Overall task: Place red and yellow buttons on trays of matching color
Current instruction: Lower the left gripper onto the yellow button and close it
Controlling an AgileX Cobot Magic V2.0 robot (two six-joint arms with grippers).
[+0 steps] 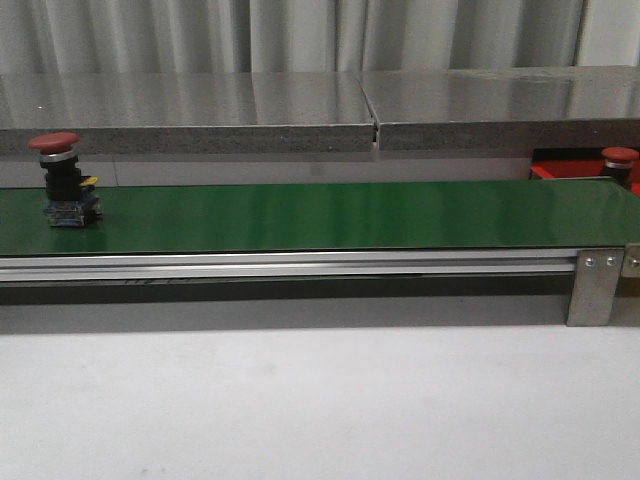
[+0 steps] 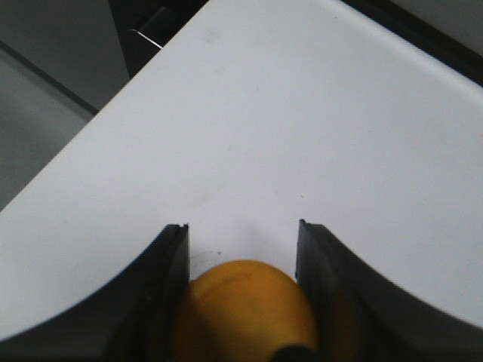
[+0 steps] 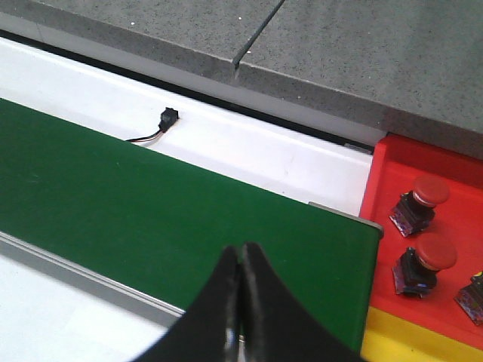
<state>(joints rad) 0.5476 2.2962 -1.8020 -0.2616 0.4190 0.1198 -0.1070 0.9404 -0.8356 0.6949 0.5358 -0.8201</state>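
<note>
Three red buttons (image 3: 425, 260) already sit on the red tray (image 3: 389, 162) past the belt's (image 3: 151, 204) end, a fourth (image 1: 62, 180) rides the belt, while the left end effector (image 2: 241, 286) pinches a yellow cap (image 2: 241, 305) and the right (image 3: 241, 294) is pressed together.

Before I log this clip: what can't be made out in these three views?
- Yellow object in the left tool, left wrist view: cut off by the frame edge and flanked by the fingers, identity unclear.
- Red tray, right wrist view: extent cut off; third button only partly visible.
- Front view: neither arm visible.
</note>
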